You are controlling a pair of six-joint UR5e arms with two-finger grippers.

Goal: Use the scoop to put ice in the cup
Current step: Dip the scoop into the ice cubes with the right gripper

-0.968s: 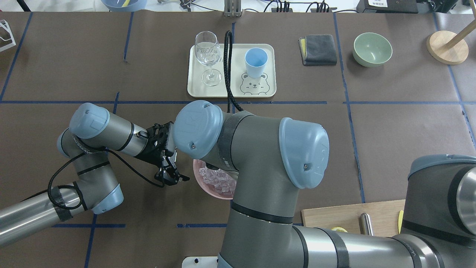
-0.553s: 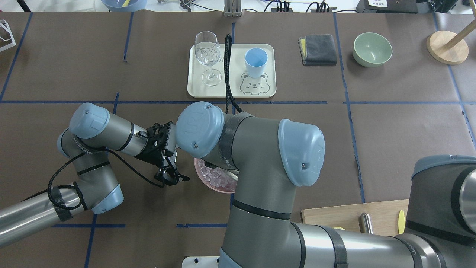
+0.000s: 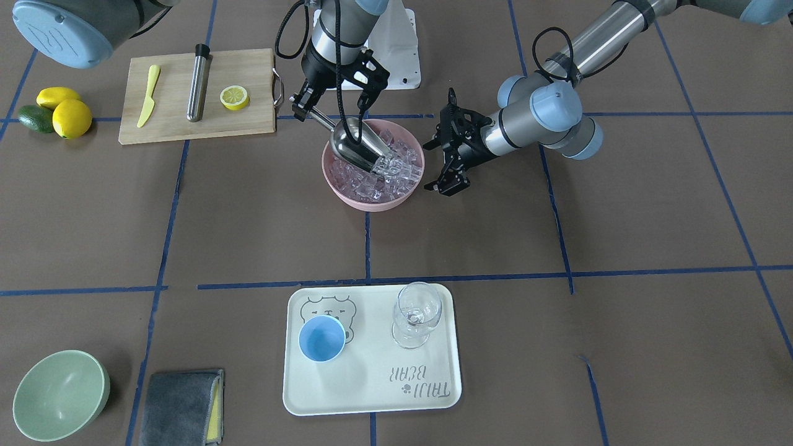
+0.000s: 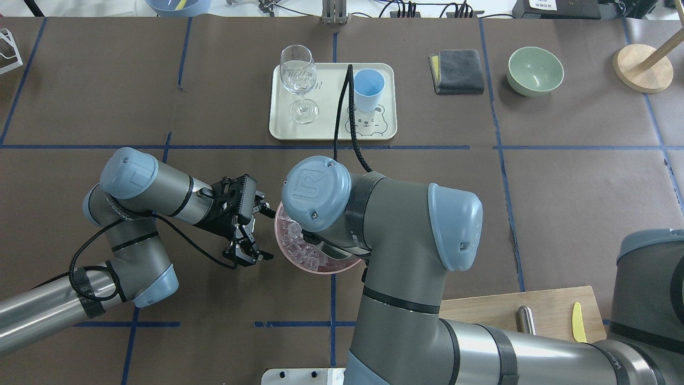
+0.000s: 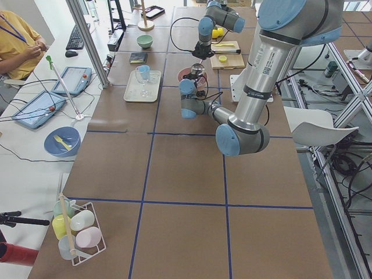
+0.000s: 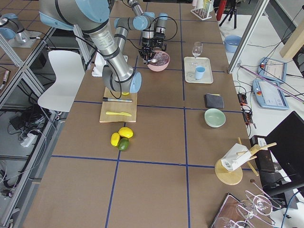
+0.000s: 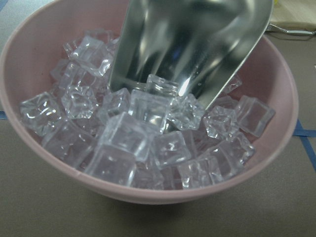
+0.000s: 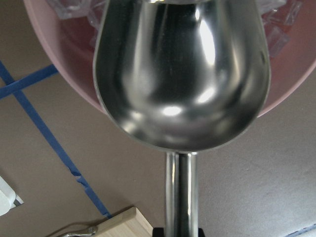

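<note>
Seen from the front-facing camera, the right hand (image 3: 315, 114) is clamped on the rod handle of the scoop (image 3: 358, 145). The scoop's mouth digs into the ice (image 3: 384, 179) in the pink bowl (image 3: 370, 205). The left hand (image 3: 438, 165) hovers at the bowl's 3 o'clock, fingers apart and holding nothing. The cup (image 3: 321, 338) stands on a tray (image 3: 372, 396) toward 6 o'clock, well apart from the bowl on the counter (image 3: 557, 310).

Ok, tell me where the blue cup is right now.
In the front-facing view the cup stands on the left half of the cream tray, near the bottom centre, with the stemmed glass to its right.
</note>
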